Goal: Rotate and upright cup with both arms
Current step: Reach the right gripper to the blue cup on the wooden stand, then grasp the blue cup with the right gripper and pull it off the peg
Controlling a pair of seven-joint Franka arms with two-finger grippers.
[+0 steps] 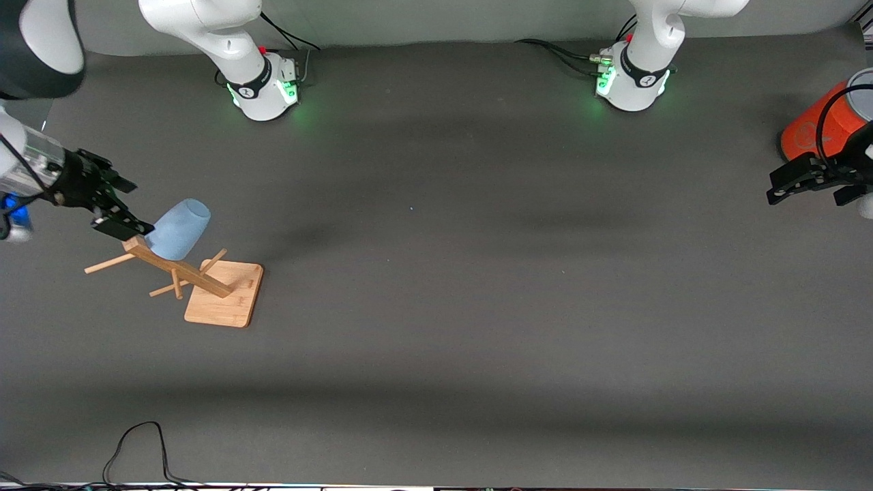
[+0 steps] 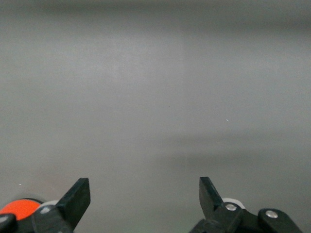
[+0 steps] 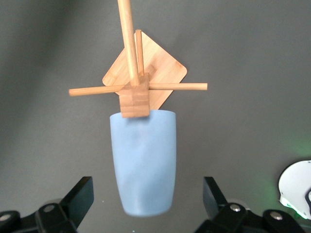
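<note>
The pale-blue cup (image 1: 179,228) hangs mouth-down and tilted on a peg at the top of a wooden rack (image 1: 204,279), toward the right arm's end of the table. My right gripper (image 1: 138,206) is open at the cup. In the right wrist view its fingers (image 3: 80,194) stand on either side of the cup's closed end (image 3: 143,165) with a gap on each side. My left gripper (image 1: 774,187) is open and empty, waiting in the air at the left arm's end of the table, with only bare table between its fingertips (image 2: 77,194).
A large orange cylinder with a grey top (image 1: 818,123) stands beside the left gripper; its edge shows in the left wrist view (image 2: 17,206). The rack's flat base (image 3: 170,68) and side pegs (image 3: 177,86) lie under the cup. A black cable (image 1: 136,443) loops along the near table edge.
</note>
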